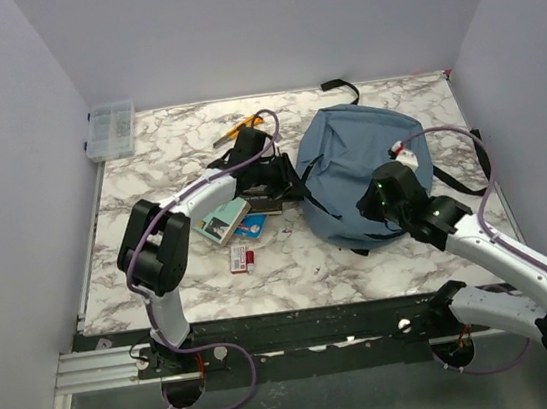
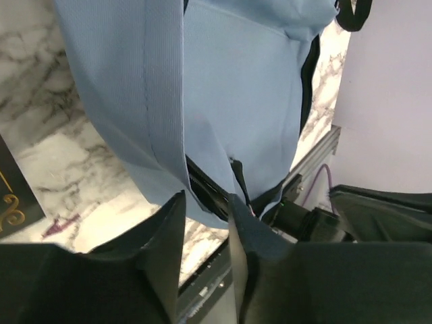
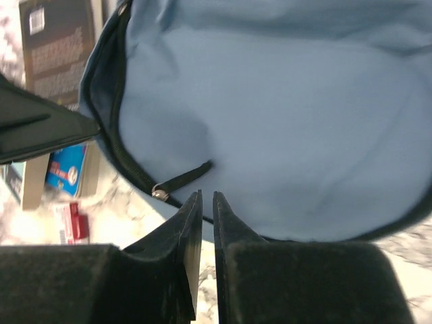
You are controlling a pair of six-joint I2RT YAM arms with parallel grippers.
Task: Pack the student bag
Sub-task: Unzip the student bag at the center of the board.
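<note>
- The student bag [image 1: 348, 154] is a large, soft backpack of dusty blue fabric with a rounded shape. It is by far the biggest thing on the marble worktop [image 1: 303, 271].
- It lies right of the middle, towards the far side of the worktop.
- The fabric is plain and smooth, with a few soft folds.
- A black strap loop [image 1: 339, 87] comes out at its far edge, and more black webbing shows at its right side.
- A dark zipper line runs along the left and near edge of the bag. In the right wrist view a small metal zipper pull [image 3: 160, 194] with a black tab sits on this line.
- The left gripper [image 2: 202, 219] is at the left edge of the bag. Its fingers stand a little apart and the worktop shows through the gap. The blue edge with the zipper comes down just to the tips.
- The right gripper [image 3: 204, 199] is at the near side of the bag. Its fingers are almost together, with only a thin slit between them, just beside the zipper pull. I cannot tell if any fabric is pinched there.
- Left of the bag lie a dark book [image 1: 265, 202], a lighter book [image 1: 221, 221], a small blue packet [image 1: 252, 226] and a small red and white item [image 1: 241, 259].
- A clear plastic box [image 1: 110, 130] stands in the far left corner.
</note>
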